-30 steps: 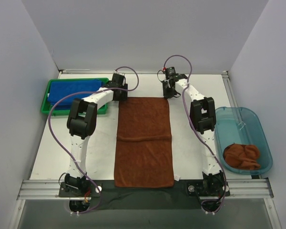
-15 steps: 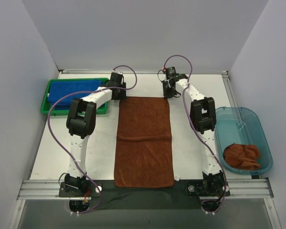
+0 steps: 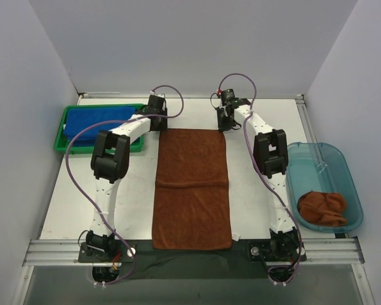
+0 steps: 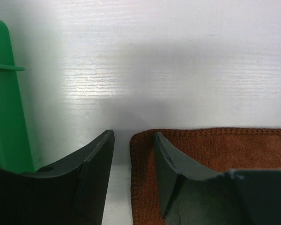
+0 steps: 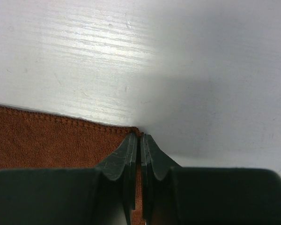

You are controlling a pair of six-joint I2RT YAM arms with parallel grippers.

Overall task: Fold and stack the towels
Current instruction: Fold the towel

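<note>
Black fingers of the left gripper (image 4: 134, 137) stand apart, released, straddling the far left corner of the rust-brown towel (image 4: 215, 147): one finger sits on the white table (image 4: 178, 70) just outside the stitched edge, the other over the cloth. Nothing is pinched between them. At the left edge of that wrist view rises the wall of the green tray (image 4: 4, 93).

In its own wrist view the right gripper (image 5: 139, 137) is clenched on the towel's far right corner, with a sliver of brown cloth showing in the slit between the pressed fingers.

From above, the towel lies flat and lengthwise in the middle of the frame, with a crease running across it about halfway down. Its near edge overlaps the dark strip at the bottom. Both arms reach to its upper corners. At upper left, blue towels (image 3: 95, 121) fill the tray. At right, a translucent teal bin (image 3: 324, 147) holds a crumpled rust-brown towel (image 3: 322, 208).
</note>
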